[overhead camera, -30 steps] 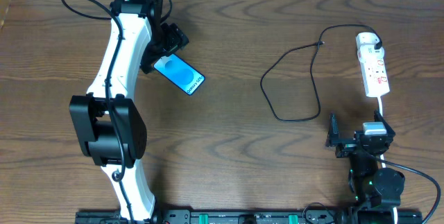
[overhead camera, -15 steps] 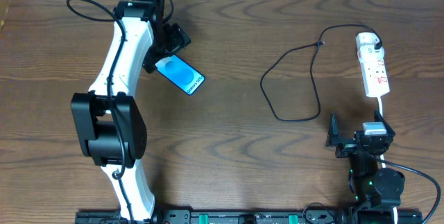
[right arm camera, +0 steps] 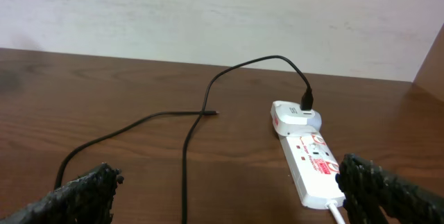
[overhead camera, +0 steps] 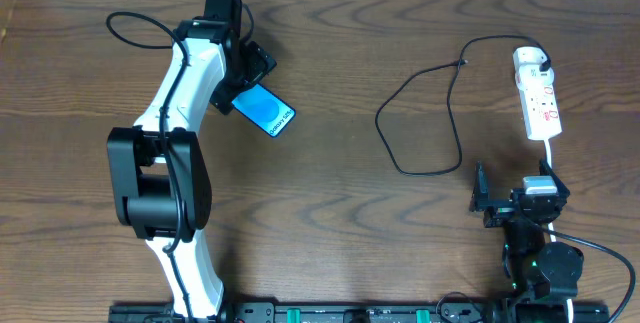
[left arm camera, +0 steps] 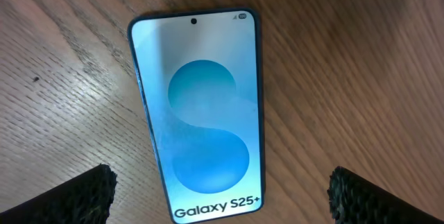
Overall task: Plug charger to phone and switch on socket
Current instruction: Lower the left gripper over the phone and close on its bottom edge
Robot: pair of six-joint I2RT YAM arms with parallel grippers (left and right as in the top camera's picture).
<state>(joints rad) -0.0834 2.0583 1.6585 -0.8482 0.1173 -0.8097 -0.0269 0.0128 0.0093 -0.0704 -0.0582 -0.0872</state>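
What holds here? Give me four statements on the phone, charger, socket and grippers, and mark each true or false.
1. The phone lies screen up between the fingers of the open left gripper. True.
2. The charger is plugged into the phone. False: its tip lies loose on the table, far from the phone.
3. The charger's white adapter sits in the socket. True.
4. The right gripper is shut on the charger. False: it is open and holds nothing.

Brown wooden table [overhead camera: 340, 223], pale wall [right arm camera: 208, 16]
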